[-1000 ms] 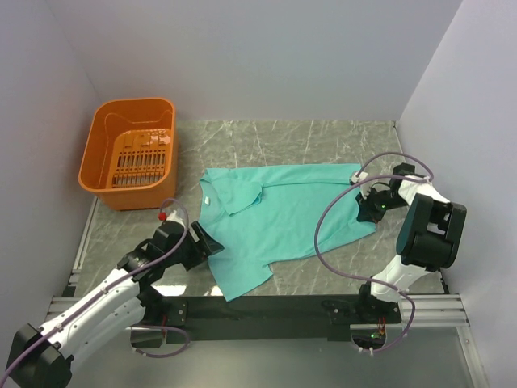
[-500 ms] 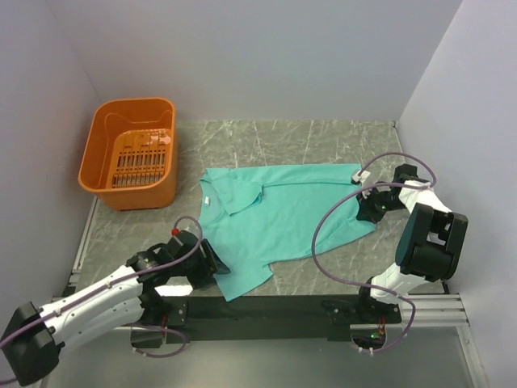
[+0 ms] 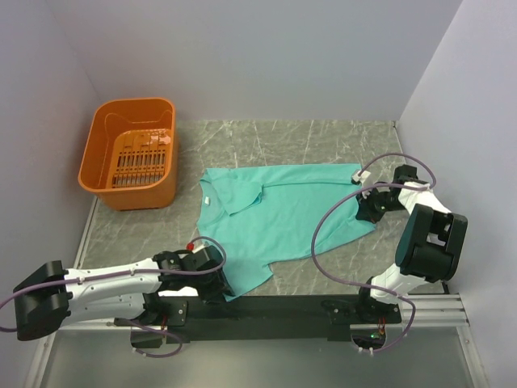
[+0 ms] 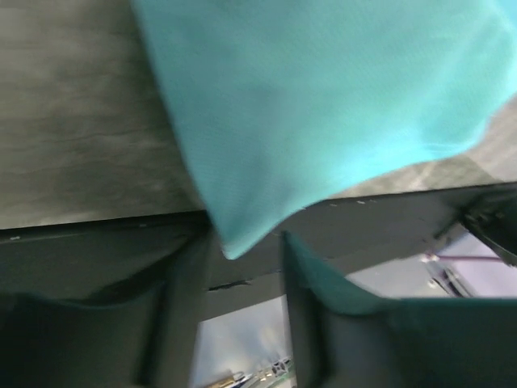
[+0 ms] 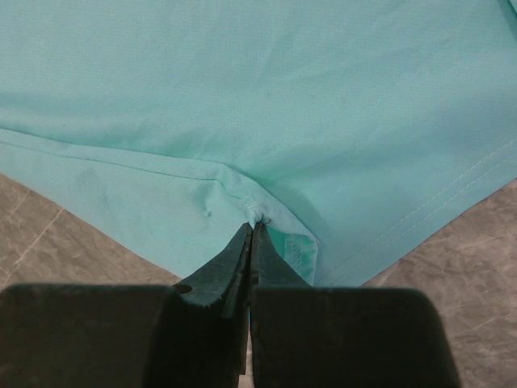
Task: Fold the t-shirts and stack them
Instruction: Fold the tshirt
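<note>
From above, we see the teal t-shirt (image 3: 283,214) spread on the worktop (image 3: 323,137). Left wrist now: the left pincer (image 4: 242,242) stands half open, the t-shirt's near corner between its fingers, not gripped. Right wrist: the right pincer (image 5: 250,230) is pinched tight on the hem.

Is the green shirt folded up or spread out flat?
Spread out: the t-shirt lies flat across the table, no neat folded bundle.

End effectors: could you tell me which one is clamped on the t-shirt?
The right end effector: its jaws pinch the t-shirt hem; the left end effector stands open around a corner.
</note>
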You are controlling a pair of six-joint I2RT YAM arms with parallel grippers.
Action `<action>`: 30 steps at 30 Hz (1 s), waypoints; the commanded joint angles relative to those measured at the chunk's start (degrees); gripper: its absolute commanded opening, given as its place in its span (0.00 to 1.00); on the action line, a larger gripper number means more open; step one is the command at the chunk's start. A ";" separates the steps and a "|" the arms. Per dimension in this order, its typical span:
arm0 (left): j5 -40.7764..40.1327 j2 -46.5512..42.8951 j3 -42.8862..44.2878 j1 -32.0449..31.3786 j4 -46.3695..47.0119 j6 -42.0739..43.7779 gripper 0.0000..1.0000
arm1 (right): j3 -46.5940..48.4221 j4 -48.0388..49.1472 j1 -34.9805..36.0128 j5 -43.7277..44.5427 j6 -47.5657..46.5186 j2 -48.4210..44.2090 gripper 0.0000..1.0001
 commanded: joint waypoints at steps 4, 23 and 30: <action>-3.97 2.02 2.82 -0.94 1.98 -4.21 0.16 | -0.93 1.02 -0.42 -1.53 -0.55 -2.61 0.00; -5.64 -5.21 14.86 23.21 -4.44 12.74 0.01 | 9.17 -12.86 -5.60 -11.46 -5.92 -2.43 0.00; -2.04 3.16 22.76 34.81 1.36 19.87 0.00 | 9.44 -9.26 -5.96 -11.73 -1.71 -1.29 0.00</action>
